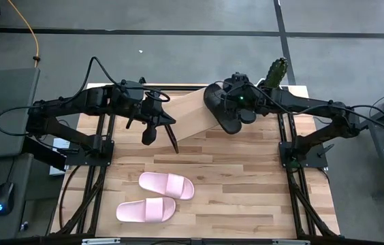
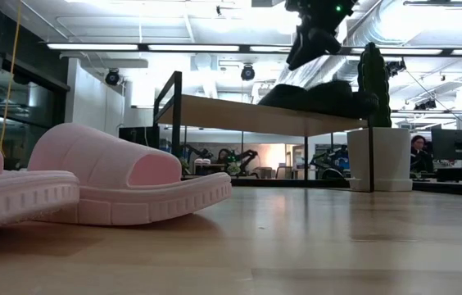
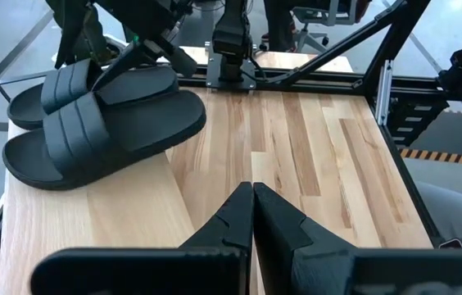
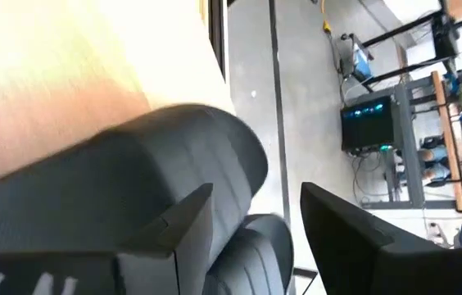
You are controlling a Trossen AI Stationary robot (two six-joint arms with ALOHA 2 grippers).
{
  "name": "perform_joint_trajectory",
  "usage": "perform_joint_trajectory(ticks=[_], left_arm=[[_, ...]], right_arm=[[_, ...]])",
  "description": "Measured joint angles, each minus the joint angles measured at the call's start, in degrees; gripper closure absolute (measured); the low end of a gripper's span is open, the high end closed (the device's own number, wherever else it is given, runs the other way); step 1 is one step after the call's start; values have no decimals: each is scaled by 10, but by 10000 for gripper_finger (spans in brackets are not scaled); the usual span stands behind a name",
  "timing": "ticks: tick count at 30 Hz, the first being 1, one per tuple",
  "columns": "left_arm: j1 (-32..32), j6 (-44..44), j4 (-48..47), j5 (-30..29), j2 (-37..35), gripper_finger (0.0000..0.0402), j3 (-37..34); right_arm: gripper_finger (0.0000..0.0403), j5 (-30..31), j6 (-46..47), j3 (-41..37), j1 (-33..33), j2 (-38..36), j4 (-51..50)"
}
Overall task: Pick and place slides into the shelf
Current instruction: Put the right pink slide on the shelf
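Observation:
Two black slides [image 1: 220, 112] lie side by side on the right end of the light-wood shelf [image 1: 188, 112], soles down on its top plank. They also show in the left wrist view [image 3: 104, 135] and the low view [image 2: 317, 97]. My right gripper [image 4: 255, 221] is open and raised above them [image 2: 309, 51], with one slide's strap [image 4: 174, 156] below its fingers. My left gripper [image 3: 253, 197] is shut and hovers over the table in front of the shelf's left half [image 1: 175, 144]. Two pink slides [image 1: 167, 185] [image 1: 146, 210] rest soles down on the near table.
A cactus in a white pot [image 1: 277, 71] stands at the table's far right corner, just beyond the shelf's right end. The left half of the shelf plank [image 3: 92, 209] is bare. Bare table [image 1: 246, 184] stretches to the right of the pink slides.

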Motion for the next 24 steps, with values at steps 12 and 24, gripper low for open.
perform_joint_trajectory(ticks=[12, 24], left_arm=[[0, 0, -1, 0, 0, 401, 0], [0, 0, -1, 0, 0, 401, 0]], right_arm=[[229, -85, 62, 0, 0, 2, -15], [229, -99, 91, 0, 62, 2, -9]])
